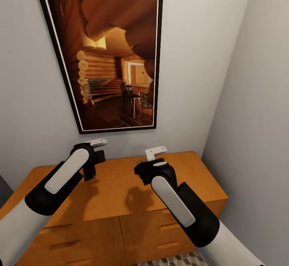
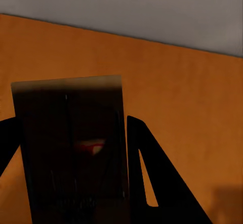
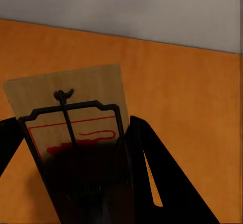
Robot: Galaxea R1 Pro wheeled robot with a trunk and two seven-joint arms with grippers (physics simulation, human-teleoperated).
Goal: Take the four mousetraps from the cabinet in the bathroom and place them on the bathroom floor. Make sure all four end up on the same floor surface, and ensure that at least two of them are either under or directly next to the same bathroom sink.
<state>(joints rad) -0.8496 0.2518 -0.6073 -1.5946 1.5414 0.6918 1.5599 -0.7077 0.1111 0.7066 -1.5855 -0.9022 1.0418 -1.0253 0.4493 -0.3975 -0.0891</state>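
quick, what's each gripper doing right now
Left gripper: jaws closed on a mousetrap.
Right gripper: jaws closed on another mousetrap.

Soft even light, faint arm shadows

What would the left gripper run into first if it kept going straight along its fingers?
Probably the top of the cabinet. The left gripper, shut on a mousetrap, points down at the cabinet's orange top. Depth is unclear.
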